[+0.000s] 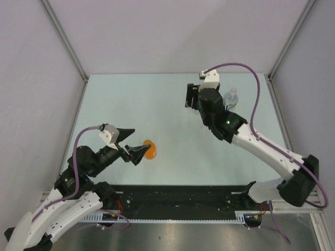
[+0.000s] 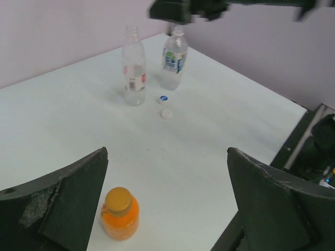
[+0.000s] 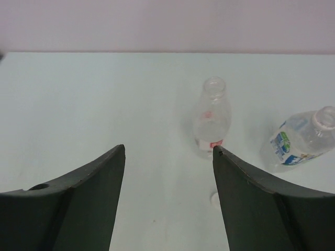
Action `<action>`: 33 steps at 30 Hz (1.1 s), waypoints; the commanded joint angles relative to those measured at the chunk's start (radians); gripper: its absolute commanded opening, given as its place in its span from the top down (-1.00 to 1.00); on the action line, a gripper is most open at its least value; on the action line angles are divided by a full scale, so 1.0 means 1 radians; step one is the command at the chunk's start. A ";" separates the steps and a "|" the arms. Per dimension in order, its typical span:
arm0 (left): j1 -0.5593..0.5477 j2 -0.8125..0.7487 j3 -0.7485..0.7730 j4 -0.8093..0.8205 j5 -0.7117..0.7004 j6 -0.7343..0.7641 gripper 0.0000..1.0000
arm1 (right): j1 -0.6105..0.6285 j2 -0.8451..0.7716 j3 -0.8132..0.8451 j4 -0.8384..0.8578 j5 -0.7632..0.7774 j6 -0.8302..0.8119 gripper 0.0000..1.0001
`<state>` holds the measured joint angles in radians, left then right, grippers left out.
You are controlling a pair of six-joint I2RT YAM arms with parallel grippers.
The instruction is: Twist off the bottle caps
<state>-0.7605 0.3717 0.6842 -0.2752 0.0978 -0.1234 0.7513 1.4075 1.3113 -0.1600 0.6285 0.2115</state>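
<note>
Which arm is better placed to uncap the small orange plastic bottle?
Left. The left gripper, open, frames the capped orange bottle; the right gripper faces the uncapped clear red-labelled bottle instead.

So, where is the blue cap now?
In the left wrist view the blue cap lies on the table before the blue-label bottle, right of the red-label bottle, the white cap just nearer.

Right claw (image 3: 169, 150) spread wide, empty; beyond it red-label bottle (image 3: 212, 123) and blue-label bottle (image 3: 303, 138), both capless.
</note>
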 commanded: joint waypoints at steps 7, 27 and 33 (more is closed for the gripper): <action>0.038 0.180 0.106 -0.220 -0.628 -0.200 -1.00 | 0.293 -0.260 -0.338 0.100 -0.416 0.094 -0.37; 0.208 0.174 0.094 -0.371 -0.603 -0.403 -0.99 | 0.439 0.169 -0.313 0.482 -0.397 0.062 -0.43; 0.208 0.125 0.057 -0.369 -0.595 -0.410 -0.99 | 0.439 0.274 -0.307 0.580 -0.282 0.057 -0.39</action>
<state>-0.5613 0.5217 0.7551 -0.6395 -0.4934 -0.5201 1.1893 1.6447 0.9607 0.2955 0.2485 0.2855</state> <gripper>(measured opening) 0.996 0.699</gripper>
